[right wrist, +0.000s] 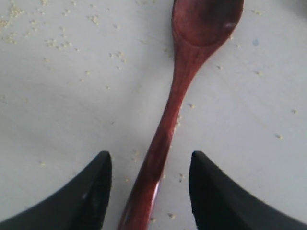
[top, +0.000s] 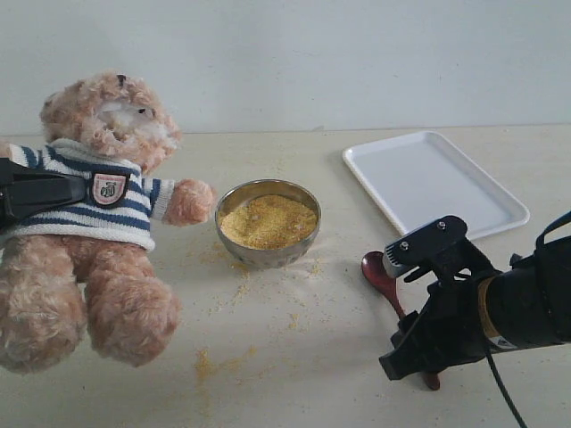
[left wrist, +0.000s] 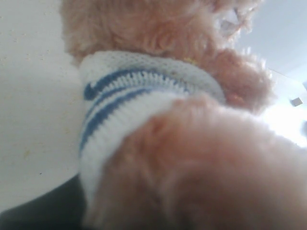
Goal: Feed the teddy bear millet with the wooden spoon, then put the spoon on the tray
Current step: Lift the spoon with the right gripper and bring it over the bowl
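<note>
The teddy bear [top: 107, 143] leans back at the left of the table in its striped shirt. My left gripper [top: 49, 194] reaches across its chest and is shut on the bear; fur and shirt [left wrist: 144, 91] fill the left wrist view and hide the fingers. The millet [top: 268, 221] is heaped in a metal bowl [top: 267, 254] beside the bear's paw. The wooden spoon [top: 382, 276] lies on the table right of the bowl. My right gripper [right wrist: 151, 155] stands open low over it, with the spoon's handle [right wrist: 165, 124] between the fingers and untouched. The white tray [top: 433, 178] is at the back right.
Loose millet grains [top: 219, 361] are scattered on the table in front of the bowl and around the spoon. The right arm [top: 517, 308] comes in from the right edge. A pale wall runs behind the table.
</note>
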Controlling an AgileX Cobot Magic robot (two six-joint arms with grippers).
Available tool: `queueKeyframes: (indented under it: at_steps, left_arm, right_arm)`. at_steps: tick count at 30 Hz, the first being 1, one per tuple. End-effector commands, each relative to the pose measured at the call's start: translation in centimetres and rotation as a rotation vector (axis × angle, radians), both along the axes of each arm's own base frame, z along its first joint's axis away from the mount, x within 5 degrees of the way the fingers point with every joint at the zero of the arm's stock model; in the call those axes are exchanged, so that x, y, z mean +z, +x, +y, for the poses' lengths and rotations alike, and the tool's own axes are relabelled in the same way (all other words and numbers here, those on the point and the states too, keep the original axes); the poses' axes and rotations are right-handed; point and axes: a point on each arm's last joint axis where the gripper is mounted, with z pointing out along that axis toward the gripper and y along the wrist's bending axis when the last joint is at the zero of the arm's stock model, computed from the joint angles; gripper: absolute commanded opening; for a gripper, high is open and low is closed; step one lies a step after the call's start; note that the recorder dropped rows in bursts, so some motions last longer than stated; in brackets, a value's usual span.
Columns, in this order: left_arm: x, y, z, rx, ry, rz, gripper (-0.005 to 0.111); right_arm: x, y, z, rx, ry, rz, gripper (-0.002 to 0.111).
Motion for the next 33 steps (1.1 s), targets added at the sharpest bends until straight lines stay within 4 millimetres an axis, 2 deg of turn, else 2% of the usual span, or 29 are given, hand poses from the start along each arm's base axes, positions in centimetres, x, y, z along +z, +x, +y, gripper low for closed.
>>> queueKeyframes:
  at_steps: [1,3,4,5,6,7,10,15,17,19,22,23,24,26,27,28,30,31,32,33]
  left_arm:
    - [0.5,0.1,-0.1,-0.013,-0.033,-0.022,0.005]
    - [0.6,0.0,-0.2,-0.023,-0.042,-0.025,0.005]
    - [0.6,0.0,-0.3,-0.029,-0.047,-0.027,0.005]
    - [0.6,0.0,-0.3,-0.031,-0.049,-0.028,0.005]
    - [0.6,0.0,-0.3,-0.031,-0.049,-0.028,0.005]
    - [0.6,0.0,-0.3,-0.031,-0.049,-0.028,0.005]
    - [0.6,0.0,-0.3,-0.031,-0.049,-0.028,0.005]
    - [0.6,0.0,-0.2,-0.02,-0.049,-0.028,0.005]
    - [0.6,0.0,-0.2,-0.02,-0.049,-0.028,0.005]
    - [0.5,0.1,-0.1,-0.011,-0.041,-0.025,0.005]
    - [0.1,0.5,0.5,0.065,0.009,-0.006,0.005]
    - [0.2,0.6,0.6,0.082,0.005,-0.006,0.005]
    - [0.3,0.8,0.7,0.114,-0.013,-0.009,0.005]
    - [0.4,0.9,0.9,0.146,-0.037,-0.013,0.005]
    - [0.2,1.0,1.1,0.17,-0.009,-0.007,0.005]
    - [0.1,1.2,1.4,0.198,0.016,0.002,0.005]
    - [-0.4,1.4,2.1,0.27,0.081,0.028,0.005]
    - [-0.5,1.4,2.3,0.289,0.094,0.037,0.005]
    - [-0.4,1.5,2.3,0.289,0.094,0.035,0.005]
    - [-0.3,1.5,2.2,0.274,0.08,0.028,0.005]
  right_arm:
    - [-1.1,0.1,0.0,0.007,-0.015,0.034,0.05]
    - [-1.3,0.0,0.3,0.021,0.014,0.049,0.047]
    - [-1.3,0.0,0.5,0.032,0.028,0.049,0.042]
    - [-1.3,0.0,0.5,0.044,0.025,0.045,0.026]
    - [-1.3,0.0,0.5,0.046,0.019,0.043,0.016]
    - [-1.3,0.0,0.4,0.045,0.012,0.042,-0.001]
    - [-1.2,0.3,0.3,0.027,-0.007,0.034,0.0]
    - [0.8,0.9,-0.1,0.043,-0.061,-0.064,0.0]
    - [2.2,0.6,0.5,0.065,0.041,-0.097,0.0]
    - [4.4,0.1,0.7,0.102,0.109,-0.168,0.0]
    - [8.5,-0.5,-0.5,0.061,0.106,-0.325,0.0]
    - [9.8,-0.9,-0.5,0.085,0.144,-0.374,0.0]
    - [12.0,-1.4,-0.2,0.152,0.192,-0.461,0.0]
    - [14.6,-1.2,0.3,0.19,0.237,-0.549,0.0]
    - [16.9,-0.2,1.3,0.186,0.249,-0.615,0.0]
    - [17.6,0.3,1.8,0.184,0.24,-0.632,0.0]
    - [19.3,2.6,4.4,0.212,0.141,-0.704,0.0]
    - [19.2,4.1,6.6,0.264,0.012,-0.74,0.0]
    - [18.5,4.8,7.6,0.295,-0.059,-0.746,0.0]
    - [17.3,6.1,9.4,0.366,-0.275,-0.767,0.0]
